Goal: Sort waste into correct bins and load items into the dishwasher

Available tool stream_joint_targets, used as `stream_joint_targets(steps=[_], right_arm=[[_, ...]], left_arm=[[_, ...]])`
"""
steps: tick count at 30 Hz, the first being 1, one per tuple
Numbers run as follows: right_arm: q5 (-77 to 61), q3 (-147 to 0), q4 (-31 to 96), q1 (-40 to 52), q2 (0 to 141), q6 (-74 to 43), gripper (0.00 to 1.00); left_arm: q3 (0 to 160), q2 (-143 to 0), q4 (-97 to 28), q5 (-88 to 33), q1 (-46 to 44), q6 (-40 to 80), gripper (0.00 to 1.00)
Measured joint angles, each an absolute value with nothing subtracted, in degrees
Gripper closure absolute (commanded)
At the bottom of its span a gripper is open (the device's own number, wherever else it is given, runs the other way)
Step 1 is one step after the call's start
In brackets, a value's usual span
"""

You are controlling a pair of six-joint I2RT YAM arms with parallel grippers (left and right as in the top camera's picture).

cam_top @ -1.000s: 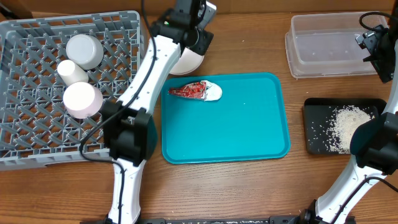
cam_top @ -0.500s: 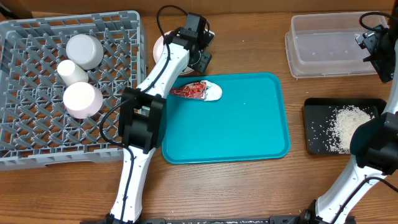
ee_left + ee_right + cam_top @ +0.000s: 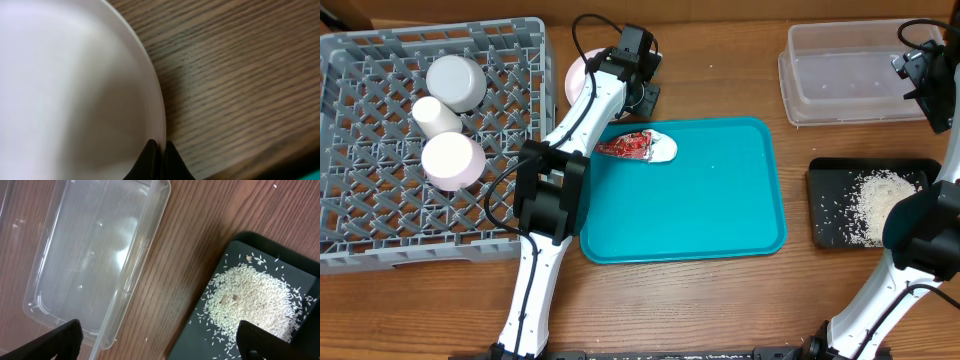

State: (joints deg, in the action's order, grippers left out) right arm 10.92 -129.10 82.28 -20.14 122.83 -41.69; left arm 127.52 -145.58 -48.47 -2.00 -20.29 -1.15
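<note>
From above, the left gripper sits just behind the teal tray's far left corner, down on the white plate. A red foil wrapper with its napkin lies on that tray near the same corner. Left of the tray, the dish rack holds the white bowl, white cup and pinkish bowl. Right of the tray are the clear tub, with the right gripper above it, and the black tray of rice grains.

The left wrist view shows the jaws pinched together on the plate's rim, over the table.

In the right wrist view the fingers stand wide apart and hold nothing, above the tub and the rice.
</note>
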Motion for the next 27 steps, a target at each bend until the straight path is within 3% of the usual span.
stream_joint_targets(steps=[9, 14, 20, 23, 27], right_arm=[[10.94, -129.12, 82.28, -20.16, 122.83, -41.71, 0.00], [10.92, -129.10, 82.28, -20.14, 122.83, -41.69, 0.00], [10.96, -129.12, 82.26, -20.16, 122.83, -41.74, 0.00], [10.94, -129.10, 82.26, -20.14, 122.83, -41.69, 0.00], [10.92, -129.10, 82.26, -20.16, 122.83, -41.74, 0.00]], left_arm=[[139.50, -143.74, -57.17, -11.03, -18.90, 6.87, 0.96], [144.79, -136.03, -59.99, -21.85, -13.93, 13.52, 0.96], [147.28, -127.98, -58.85, -49.23, 4.21, 21.17, 0.96], [147.37, -128.42, -61.60, -59.02, 13.15, 22.35, 0.96], [147.37, -130.32, -65.30, -67.46, 18.50, 20.60, 0.96]])
